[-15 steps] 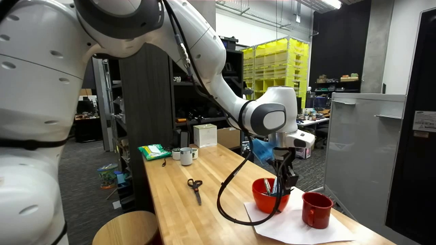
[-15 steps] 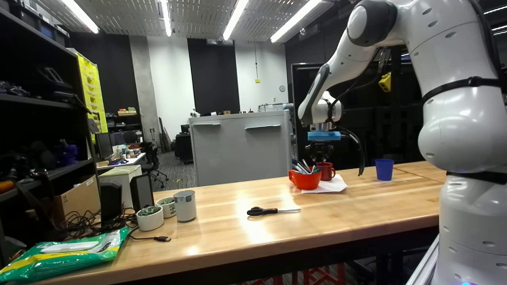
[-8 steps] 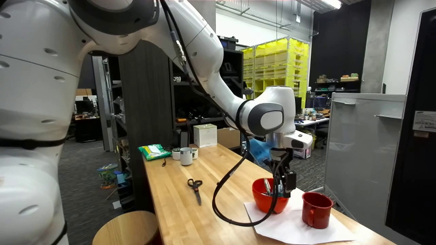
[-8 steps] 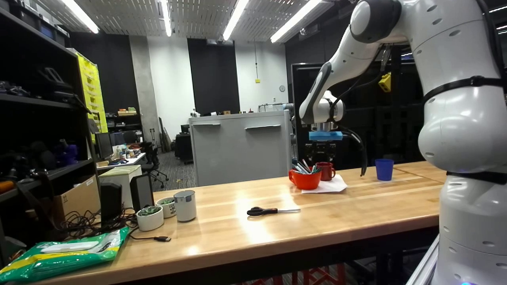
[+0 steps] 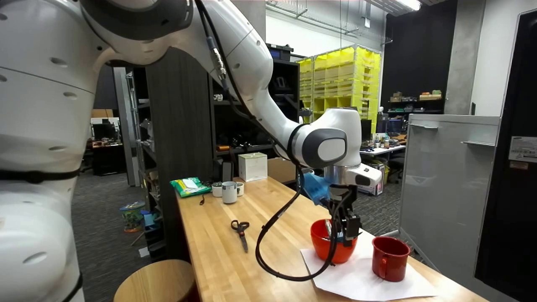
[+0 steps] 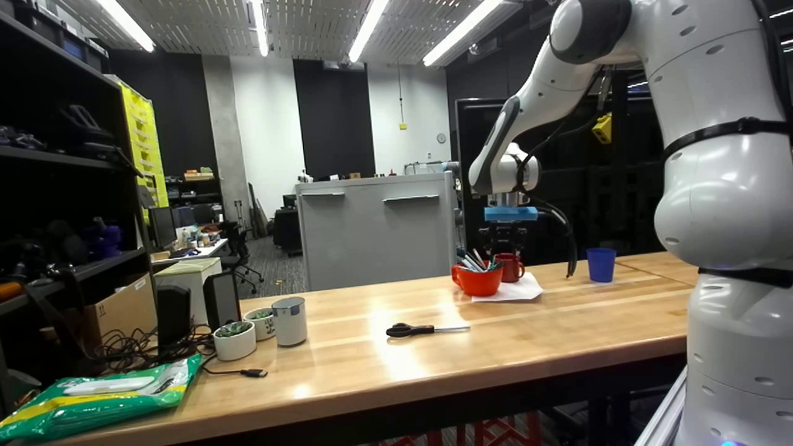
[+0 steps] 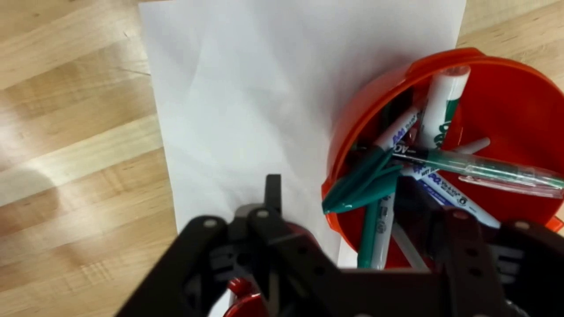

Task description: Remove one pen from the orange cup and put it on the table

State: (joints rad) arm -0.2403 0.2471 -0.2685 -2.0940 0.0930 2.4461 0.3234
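Our claw (image 7: 339, 188) stands spread, nothing pinched, at the left edge of the orange cup (image 7: 515, 105) in the wrist view, and the pale pen (image 7: 382, 233) lies inside, crowded! We'd best shift right, clear the rim, pinch one barrel, lift straight.

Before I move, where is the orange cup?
On the right of the wrist view, the orange cup stands at the edge of the white paper with pens inside it. In both exterior views, the darker red mug shows just to its right.
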